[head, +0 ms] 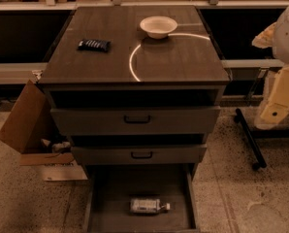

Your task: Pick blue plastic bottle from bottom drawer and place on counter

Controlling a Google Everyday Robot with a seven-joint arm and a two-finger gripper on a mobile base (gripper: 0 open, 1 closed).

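Nearest to me, low at the front, the bottom drawer point(135, 183) stood pulled wide open, and the blue plastic bottle point(148, 206) lay on its side on the flat floor, towards the front and about midway across, its small light cap pointing right. It was a small clear bottle with a pale bluish-white label, and nothing touched it or crowded it.

By my reckoning the task had barely begun. The drawer was open, but the bottle had not yet been grasped, lifted or set up top.

At the far left a cardboard box point(23, 120) leaned open against the cabinet. Above the bottom drawer sat two upper drawers point(135, 120) with black handles. On the dark wood-grain surface point(183, 57) a dark snack packet point(93, 44) lay at the left, a thin bright light arc point(131, 62) curved across the middle, and a white bowl point(158, 26) sat towards the back, right of centre. Bare room remained at the front for the bottle.

At the right edge the cream-coloured arm hung with its claw point(279, 98), higher than the counter top and well apart from the bottle. Whether it was spread or pressed together I could not tell.
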